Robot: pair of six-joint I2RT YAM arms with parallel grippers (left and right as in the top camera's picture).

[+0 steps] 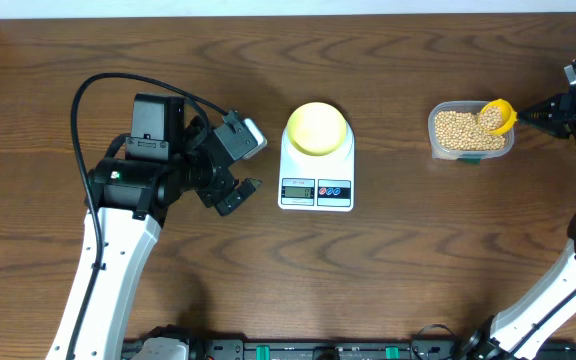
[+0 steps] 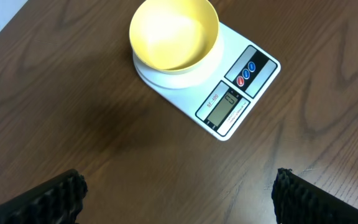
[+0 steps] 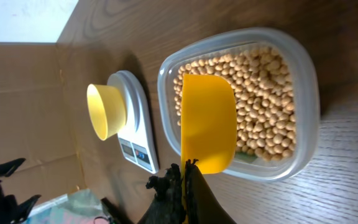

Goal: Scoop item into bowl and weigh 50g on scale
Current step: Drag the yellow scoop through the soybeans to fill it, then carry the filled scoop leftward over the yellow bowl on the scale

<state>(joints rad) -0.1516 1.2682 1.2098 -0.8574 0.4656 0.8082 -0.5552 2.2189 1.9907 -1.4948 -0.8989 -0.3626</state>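
The pale-yellow bowl (image 1: 318, 128) stands empty on the round platform of the white scale (image 1: 316, 187), mid-table. To the right, a clear tub (image 1: 435, 140) holds the tan beans (image 1: 458, 130). My right gripper (image 1: 533, 117) is shut on the handle of a bright yellow scoop (image 1: 500, 115), whose cup sits over the beans at the tub's right end. The right wrist view shows the scoop (image 3: 208, 121) above the beans (image 3: 266, 93), with the gripper (image 3: 185, 171) clamped on its handle. My left gripper (image 1: 251, 162) hangs open and empty just left of the scale, the bowl (image 2: 174, 34) ahead of it.
A black cable (image 1: 98, 85) loops behind the left arm. Cardboard (image 3: 30, 106) stands beyond the table's left side. The table's far edge runs along the top of the overhead view. Bare wood lies between the scale and the tub.
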